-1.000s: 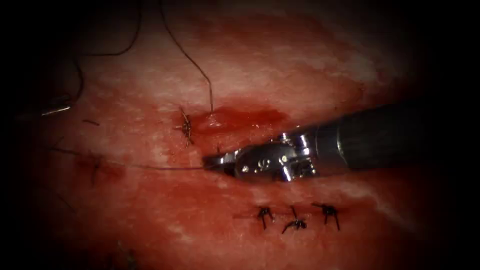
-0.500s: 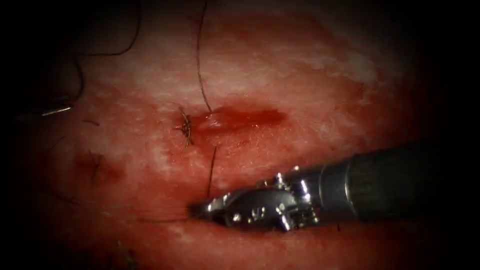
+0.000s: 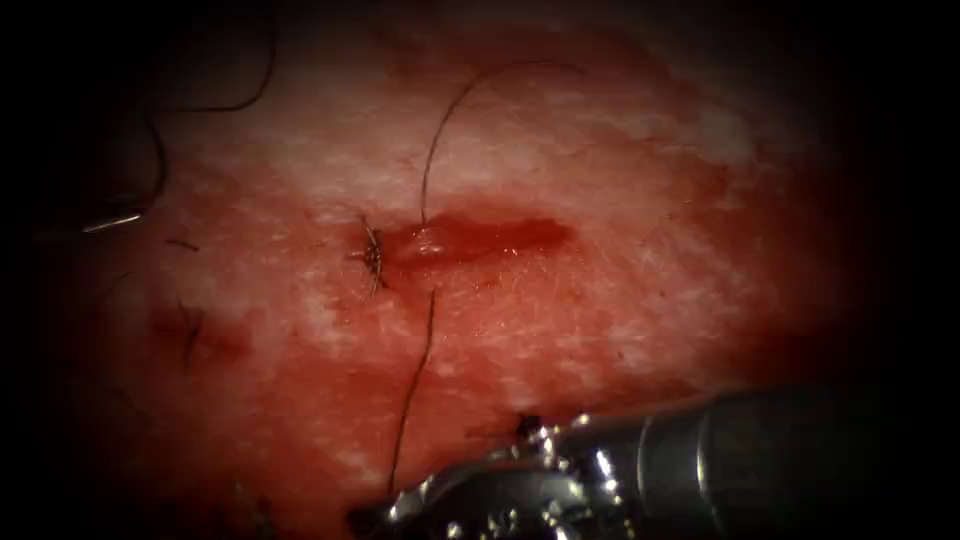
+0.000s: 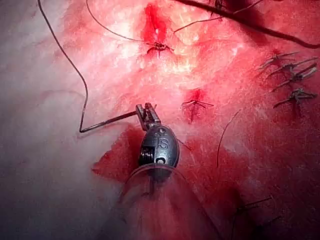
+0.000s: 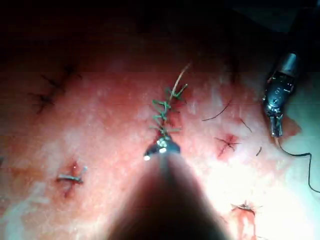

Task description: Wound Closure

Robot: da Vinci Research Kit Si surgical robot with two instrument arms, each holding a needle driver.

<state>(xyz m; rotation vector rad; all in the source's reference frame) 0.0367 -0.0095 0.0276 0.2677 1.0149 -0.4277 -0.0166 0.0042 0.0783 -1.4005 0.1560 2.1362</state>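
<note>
Left tool (image 4: 146, 113) jaws clamp needle (image 4: 107, 121) over tissue (image 3: 600, 180); right tool (image 3: 400, 512) jaws grasp thread (image 3: 412, 390).

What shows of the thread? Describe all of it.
The thread is thin and dark. One strand arcs up from the cut over the tissue; another leaves the tissue just below the cut and runs fairly straight down to the right pincer, shut on it. In the left wrist view it trails from the needle, which the left pincer holds by its other end, apparently outside the tissue.
</note>
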